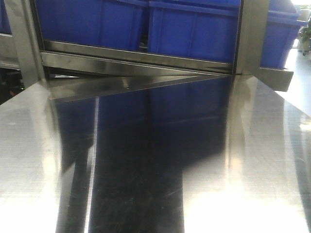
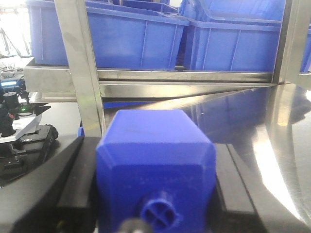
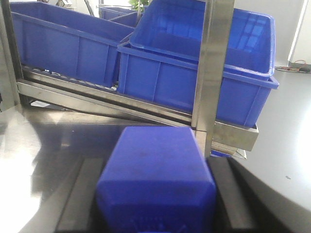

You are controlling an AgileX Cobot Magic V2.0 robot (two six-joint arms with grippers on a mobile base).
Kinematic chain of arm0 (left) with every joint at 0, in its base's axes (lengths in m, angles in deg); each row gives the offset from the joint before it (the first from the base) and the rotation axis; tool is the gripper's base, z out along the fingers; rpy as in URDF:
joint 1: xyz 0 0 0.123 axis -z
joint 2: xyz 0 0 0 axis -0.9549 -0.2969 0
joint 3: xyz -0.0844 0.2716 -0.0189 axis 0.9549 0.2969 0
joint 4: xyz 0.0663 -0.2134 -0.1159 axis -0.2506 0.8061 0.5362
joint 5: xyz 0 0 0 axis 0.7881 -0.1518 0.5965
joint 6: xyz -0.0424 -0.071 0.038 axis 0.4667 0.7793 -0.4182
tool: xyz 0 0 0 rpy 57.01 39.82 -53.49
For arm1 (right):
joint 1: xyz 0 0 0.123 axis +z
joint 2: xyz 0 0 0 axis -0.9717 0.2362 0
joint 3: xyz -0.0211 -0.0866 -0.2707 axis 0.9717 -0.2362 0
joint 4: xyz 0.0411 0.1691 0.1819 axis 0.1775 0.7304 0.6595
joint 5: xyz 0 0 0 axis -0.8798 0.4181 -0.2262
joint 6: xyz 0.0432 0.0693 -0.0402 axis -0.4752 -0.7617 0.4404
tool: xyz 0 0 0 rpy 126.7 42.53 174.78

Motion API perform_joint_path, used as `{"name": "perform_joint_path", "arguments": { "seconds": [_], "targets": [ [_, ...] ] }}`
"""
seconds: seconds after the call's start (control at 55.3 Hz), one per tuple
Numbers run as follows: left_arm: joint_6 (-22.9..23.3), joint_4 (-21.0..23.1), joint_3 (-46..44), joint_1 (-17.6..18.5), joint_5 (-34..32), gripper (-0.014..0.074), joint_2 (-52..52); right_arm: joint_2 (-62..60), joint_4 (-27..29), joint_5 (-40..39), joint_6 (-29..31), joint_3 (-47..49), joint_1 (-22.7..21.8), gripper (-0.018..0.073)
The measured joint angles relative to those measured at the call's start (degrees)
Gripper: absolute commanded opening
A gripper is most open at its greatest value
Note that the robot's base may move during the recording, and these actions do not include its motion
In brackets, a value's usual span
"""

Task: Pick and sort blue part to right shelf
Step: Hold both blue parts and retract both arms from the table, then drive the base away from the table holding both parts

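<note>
In the left wrist view a chunky blue part [image 2: 155,160] with a round cross-marked stub on its near face fills the space between my black fingers [image 2: 73,179]; my left gripper [image 2: 155,145] is shut on it. The right wrist view shows a similar blue part [image 3: 155,170], with my right gripper [image 3: 158,162] shut on it and a black finger [image 3: 228,194] pressed against its side. Both are held above the steel table, facing the right shelf [image 3: 121,104], an upright stainless-steel rack carrying large blue bins [image 3: 194,73]. Neither gripper shows in the front view.
A shiny steel table [image 1: 155,170] stretches to the rack's rail [image 1: 136,58]. Upright steel posts [image 2: 80,73] [image 3: 214,68] stand just ahead of each gripper. Blue bins [image 1: 189,29] sit on the rack. Dark equipment [image 2: 19,126] lies at the left, beyond the table.
</note>
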Motion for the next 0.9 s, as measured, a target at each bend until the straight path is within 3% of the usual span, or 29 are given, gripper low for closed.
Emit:
{"name": "perform_joint_path", "arguments": {
  "seconds": [0.903],
  "targets": [
    [0.00, 0.00, 0.25, 0.00, 0.41, 0.0283, 0.00, -0.09, -0.05, -0.26, 0.00, -0.14, 0.00, 0.0149]
  ]
}}
